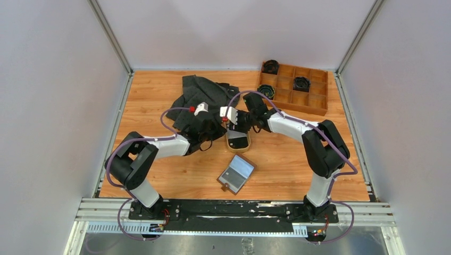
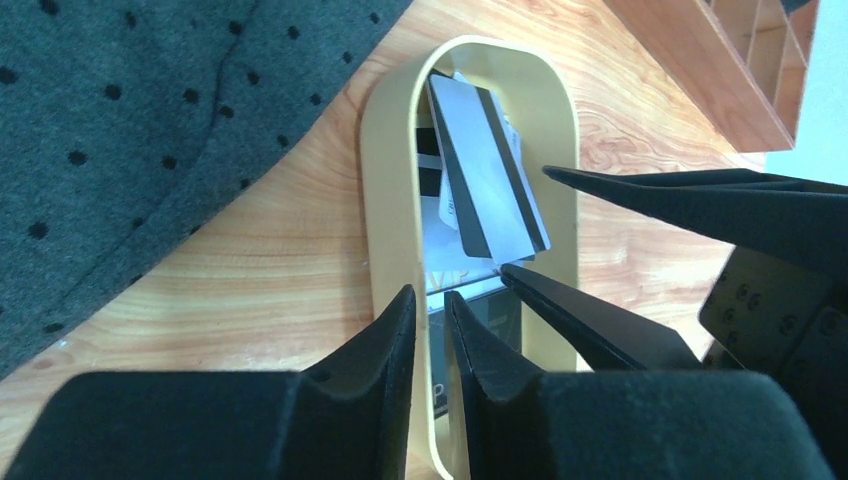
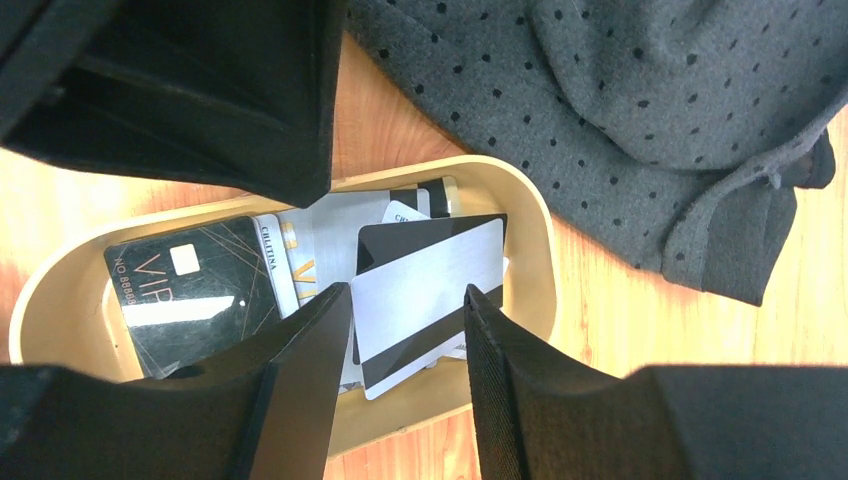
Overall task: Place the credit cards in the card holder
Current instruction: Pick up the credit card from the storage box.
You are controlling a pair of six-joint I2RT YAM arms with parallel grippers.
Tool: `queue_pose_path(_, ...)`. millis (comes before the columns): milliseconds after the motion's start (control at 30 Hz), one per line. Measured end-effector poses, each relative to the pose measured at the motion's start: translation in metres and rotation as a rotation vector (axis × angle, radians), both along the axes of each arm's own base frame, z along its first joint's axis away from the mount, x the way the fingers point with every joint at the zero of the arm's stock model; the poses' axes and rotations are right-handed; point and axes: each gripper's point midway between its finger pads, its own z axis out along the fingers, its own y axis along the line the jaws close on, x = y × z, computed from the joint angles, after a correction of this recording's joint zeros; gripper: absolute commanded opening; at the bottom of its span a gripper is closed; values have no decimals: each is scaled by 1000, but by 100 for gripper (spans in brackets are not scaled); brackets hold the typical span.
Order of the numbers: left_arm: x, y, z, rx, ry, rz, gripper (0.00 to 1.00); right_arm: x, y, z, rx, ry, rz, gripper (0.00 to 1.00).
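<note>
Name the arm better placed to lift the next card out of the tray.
Right. The right claw stands open astride the silver striped card in the tray, while the left claw is only slightly open above the tray's wall, not gripping it.

Our left arm (image 1: pixel 159 146) and right arm (image 1: pixel 290 125) both reach forward with elbows bowed outward, and the wrists nearly meet in the middle. The left gripper (image 2: pixel 430 310) points down, its jaws drawn close together, above the tray (image 2: pixel 385 170) wall with nothing between them. The right gripper (image 3: pixel 405 292) sits just beside it, angled down, jaws spread wide apart.
</note>
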Motion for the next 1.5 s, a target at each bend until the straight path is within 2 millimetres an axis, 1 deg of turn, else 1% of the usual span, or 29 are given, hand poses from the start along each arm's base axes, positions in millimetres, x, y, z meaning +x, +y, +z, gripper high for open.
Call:
queue_pose_path(267, 7, -8, 21, -14, -49, -51, 32, 6, -6, 1, 10, 14, -35, 48)
queue_pose_path(500, 20, -19, 44, -68, -81, -79, 34, 7, -9, 1, 14, 23, -49, 48)
queue_pose_path(600, 25, -27, 49, -94, -76, -85, 35, 7, -9, 2, 16, 24, -50, 47)
queue_pose_path(667, 26, -29, 46, -107, -60, -82, 35, 8, -9, 2, 17, 24, -52, 47)
queue_pose_path(800, 26, -31, 35, -130, -10, -58, 37, 8, -10, 2, 19, 27, -55, 47)
queue_pose_path(967, 26, -31, 24, -156, 38, -24, 39, 13, -9, 8, 30, 19, -64, 47)
queue_pose_path(1300, 27, -32, 21, -200, 79, 20, 40, 15, -8, 11, 37, 19, -70, 47)
queue_pose_path(1500, 29, -30, 12, -195, 98, 46, 40, 15, -9, 11, 37, 23, -73, 47)
